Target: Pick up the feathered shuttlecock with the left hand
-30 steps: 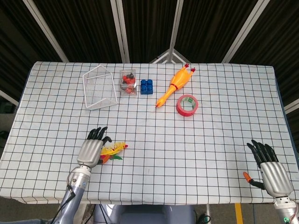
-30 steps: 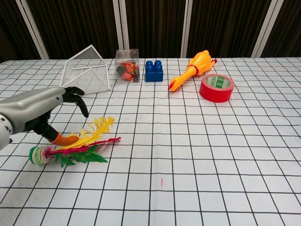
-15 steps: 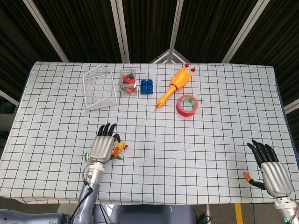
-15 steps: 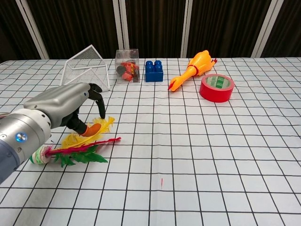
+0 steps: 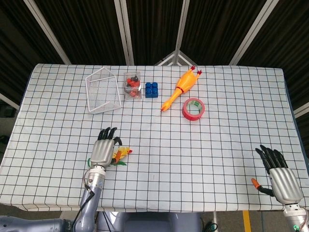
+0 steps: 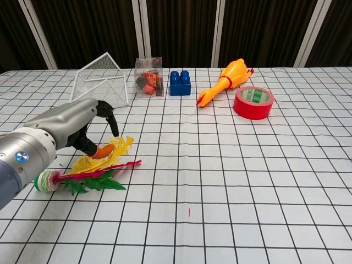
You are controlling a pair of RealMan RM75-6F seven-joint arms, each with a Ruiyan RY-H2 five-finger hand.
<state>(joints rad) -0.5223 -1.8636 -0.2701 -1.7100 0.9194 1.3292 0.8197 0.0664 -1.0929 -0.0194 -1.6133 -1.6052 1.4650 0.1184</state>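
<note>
The feathered shuttlecock (image 6: 91,171) lies flat on the checked cloth at the front left, its yellow, pink and green feathers pointing right and its round base (image 6: 45,180) pointing left. In the head view the feather tips (image 5: 122,153) and the edge of the base show past my left hand (image 5: 103,151). That hand (image 6: 65,129) hovers over the shuttlecock with fingers curved down and apart, its orange thumb tip next to the yellow feather, gripping nothing. My right hand (image 5: 280,178) hovers open at the front right edge, far from the shuttlecock.
At the back stand a white wire basket (image 6: 102,81), a clear box of small parts (image 6: 149,77), a blue brick (image 6: 180,82), an orange rubber chicken (image 6: 226,79) and a red tape roll (image 6: 253,102). The cloth's front edge lies just behind both hands.
My left hand swung right over the shuttlecock, then eased back slightly left. The shuttlecock still lies in the same spot. My right hand has not moved.
</note>
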